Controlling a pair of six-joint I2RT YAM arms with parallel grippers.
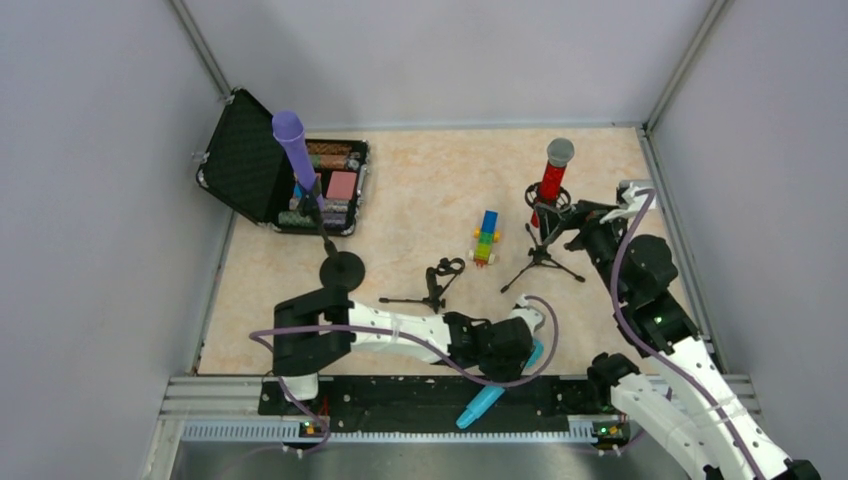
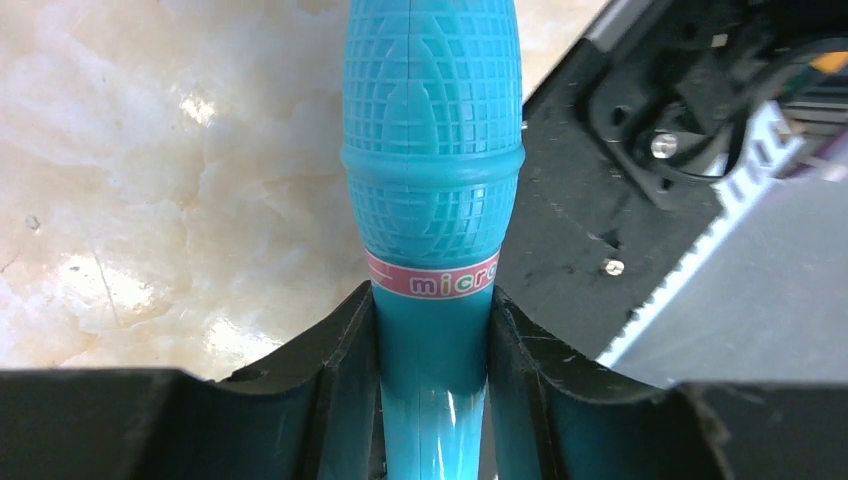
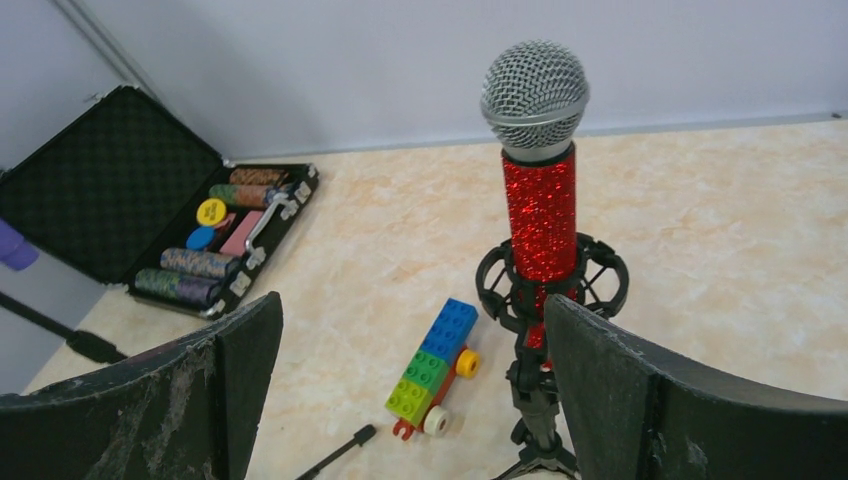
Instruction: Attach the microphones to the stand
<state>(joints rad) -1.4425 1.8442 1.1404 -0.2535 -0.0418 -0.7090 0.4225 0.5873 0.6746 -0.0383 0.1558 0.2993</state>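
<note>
My left gripper [image 2: 432,335] is shut on the handle of the cyan-blue microphone [image 2: 432,150], just below its pink band. From above, this microphone [image 1: 485,400] lies slanted over the black rail at the near edge, with the left gripper [image 1: 528,345] around its middle. The purple microphone [image 1: 290,140] sits atop a round-based stand [image 1: 342,268]. The glittery red microphone [image 3: 540,200] with its silver head stands upright in a tripod stand [image 3: 540,400]. My right gripper [image 3: 410,400] is open, holding nothing, just short of that stand. A small black stand [image 1: 434,284] holds nothing.
A multicoloured block toy [image 1: 486,238] lies between the two tripod stands. An open black case [image 1: 250,160] with chips and cards sits at the back left. Grey walls close in the table on three sides. The arms' base rail [image 1: 400,395] runs along the near edge.
</note>
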